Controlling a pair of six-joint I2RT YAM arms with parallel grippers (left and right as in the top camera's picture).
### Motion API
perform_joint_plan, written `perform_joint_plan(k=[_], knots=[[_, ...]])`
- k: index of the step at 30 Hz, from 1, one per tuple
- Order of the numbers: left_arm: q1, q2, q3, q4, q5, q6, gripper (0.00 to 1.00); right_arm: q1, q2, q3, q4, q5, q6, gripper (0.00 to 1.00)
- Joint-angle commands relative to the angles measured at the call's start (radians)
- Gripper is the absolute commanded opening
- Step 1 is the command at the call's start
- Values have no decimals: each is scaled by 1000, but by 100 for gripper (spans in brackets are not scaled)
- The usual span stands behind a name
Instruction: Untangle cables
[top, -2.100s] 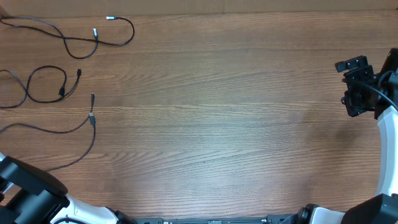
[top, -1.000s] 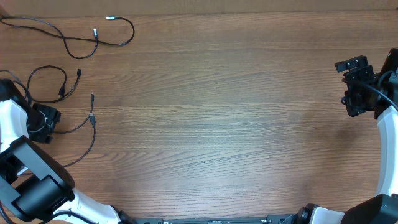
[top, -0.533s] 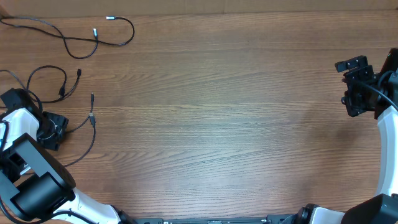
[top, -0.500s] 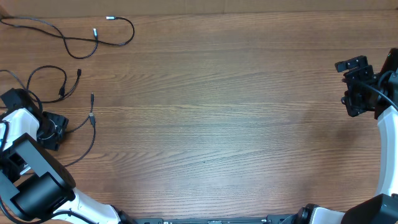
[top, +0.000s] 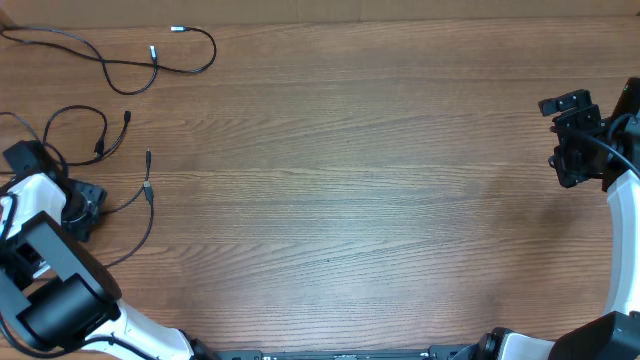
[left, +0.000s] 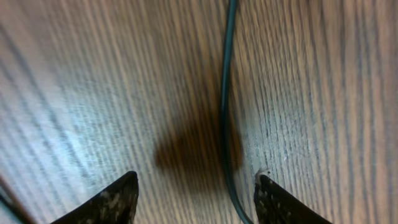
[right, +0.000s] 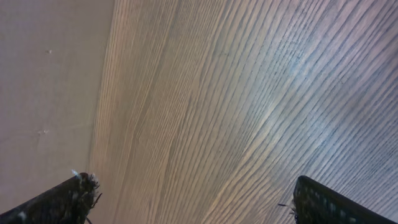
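At the far left of the desk (top: 350, 180), your left hand (left: 196, 190) hovers with its fingers (left: 118, 199) apart, gripping nothing. The lowest cable (left: 225, 93) lies on the wood between them, nearer one finger. Overhead, the top cable (top: 130, 68) and the middle cable (top: 75, 110) lie beyond it, each apart from the others. Your right hand (right: 193, 190) sits at the far right edge, fingers spread, well apart from all three cables.
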Motion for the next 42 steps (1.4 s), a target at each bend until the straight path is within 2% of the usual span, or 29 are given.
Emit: perform_joint_plan(k=[1, 5, 7, 10, 15, 17, 18, 27, 37, 39, 40, 41, 42], knots=[[-27, 52, -10, 3, -24, 5, 60, -1, -6, 4, 5, 10, -5, 100], [-34, 98, -10, 3, -27, 5, 61, -1, -6, 3, 5, 10, -5, 100], [-34, 122, -10, -2, -35, 5, 57, -1, -6, 4, 5, 10, -5, 100], [-34, 148, -10, -25, -71, 5, 41, -1, -6, 4, 5, 10, -5, 100], [-33, 154, -9, -55, -112, 5, 27, -1, -6, 4, 5, 10, -5, 100], [-33, 154, -9, -68, -111, 4, 10, -1, -6, 4, 5, 10, -5, 100], [-33, 154, -9, -73, -111, 3, 5, -1, -6, 3, 5, 10, -5, 100], [-33, 154, -5, -167, -190, -110, 4, -1, -6, 4, 5, 10, -5, 100], [-4, 154, 26, -264, -204, -127, 4, -1, -6, 4, 5, 10, -5, 100], [3, 154, 37, -279, -204, -126, 11, -1, -6, 3, 5, 10, -5, 100], [6, 154, 59, -301, -204, -127, 31, -1, -6, 4, 5, 10, -5, 100], [6, 153, 73, -310, -203, -127, 43, -1, -6, 4, 5, 10, -5, 100], [6, 153, 92, -325, -203, -126, 62, -1, -6, 4, 5, 10, -5, 100]])
